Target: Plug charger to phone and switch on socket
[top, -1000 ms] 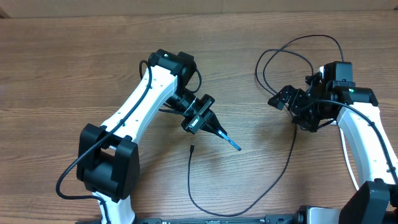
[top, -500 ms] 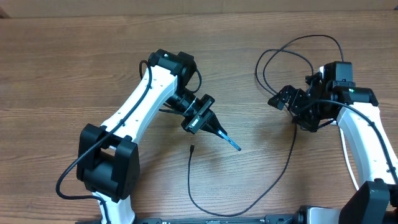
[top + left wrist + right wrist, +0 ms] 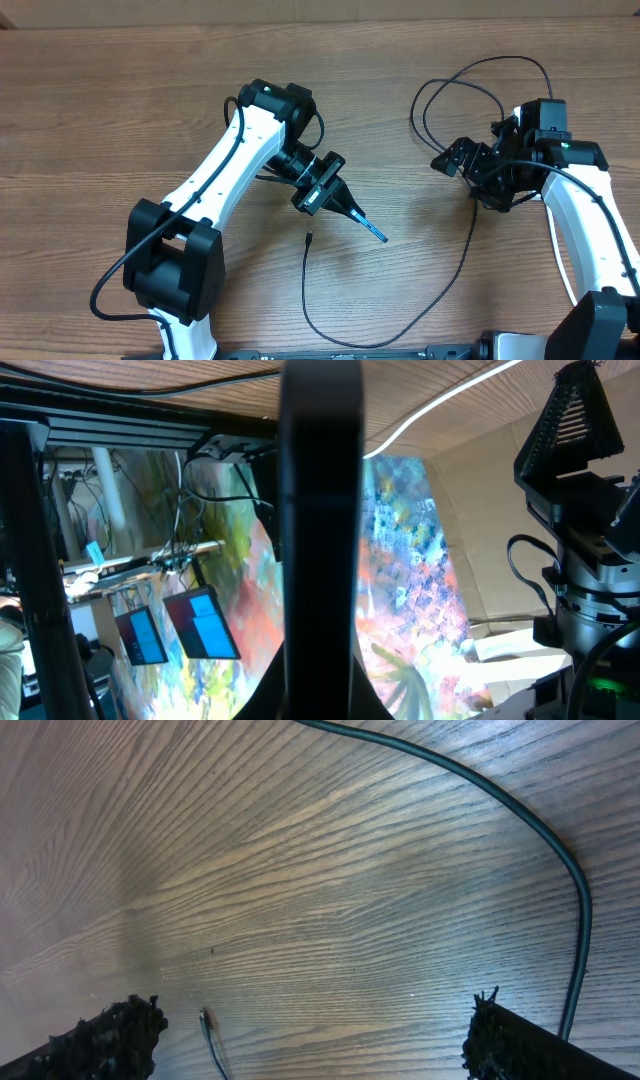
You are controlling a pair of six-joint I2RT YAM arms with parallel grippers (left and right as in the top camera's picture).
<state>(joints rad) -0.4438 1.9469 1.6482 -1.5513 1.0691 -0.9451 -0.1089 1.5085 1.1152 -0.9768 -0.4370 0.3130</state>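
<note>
Nearest the arm bases, on the wooden worktop (image 3: 90, 110), we see the charger (image 3: 306, 300) as a thin black cable curving along the front. Its small connector tip (image 3: 309, 238) lies bare on the wood. Just beyond that tip, and apart from it, the left gripper (image 3: 345, 208) points down at a slant with its jaws pressed together on the phone (image 3: 374, 232). We see the phone edge-on, as a slim blue sliver; whether its far end touches the wood we cannot tell. From the left wrist the phone (image 3: 320, 530) is a dark slab straight down the middle of the view, hiding the jaws themselves. Farther right, the right gripper (image 3: 450, 160) hovers with its jaws spread wide and nothing between them. From its wrist we see both fingertips (image 3: 105, 1038) well apart over bare wood, with the cable arcing past on one side without touching them. Farthest off, the cable loops behind the right arm (image 3: 590, 230).
</note>
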